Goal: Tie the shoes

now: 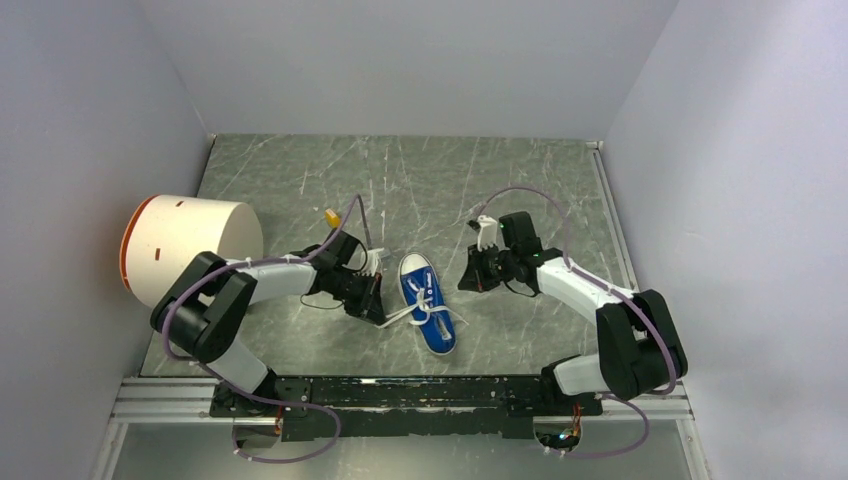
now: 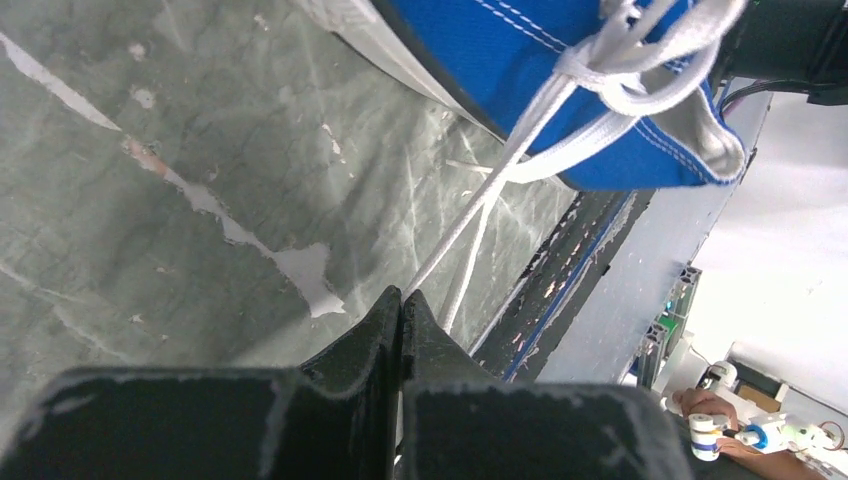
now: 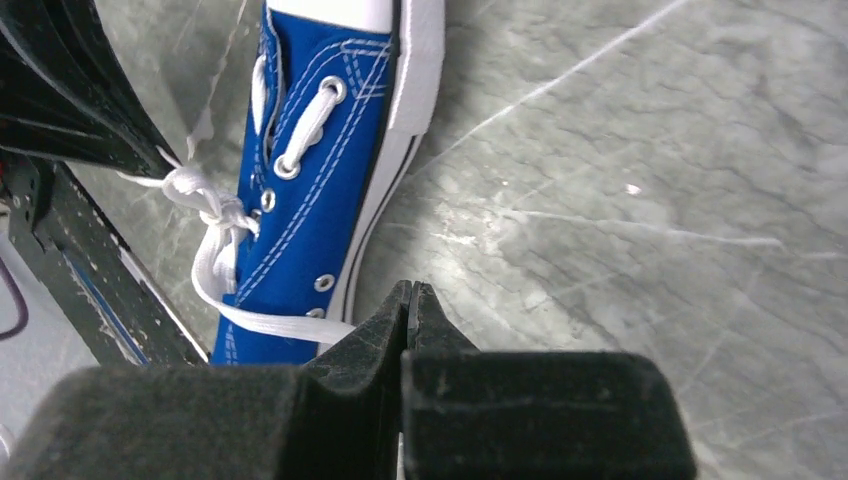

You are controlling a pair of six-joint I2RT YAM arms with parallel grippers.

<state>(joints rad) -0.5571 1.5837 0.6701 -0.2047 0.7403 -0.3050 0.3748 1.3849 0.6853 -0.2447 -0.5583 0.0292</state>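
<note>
- The blue sneaker (image 1: 427,300) lies on its sole on the marbled green table (image 1: 450,180). It is close to the near edge and about midway between the left and right edges. Its white toe cap points toward the far edge.
- Its white laces (image 3: 215,215) are gathered in a knot over the tongue, with strands running off to both sides.
- The left gripper (image 2: 402,300) sits just beside the sneaker on the left-edge side. Its jaws are pressed fully together on a lace strand that runs taut from the knot down to the fingertips. A second strand passes just beside them.
- The right gripper (image 3: 410,292) is on the sneaker's other side, low over the table, with its jaws closed tight.
- A flat lace strand lies free nearer the near edge, short of the right gripper. That strand is not pinched.
- A white cylinder (image 1: 190,245) with an orange rim lies on its side at the left edge.
- A small yellow block (image 1: 331,215) rests behind the left arm, toward the far edge.
</note>
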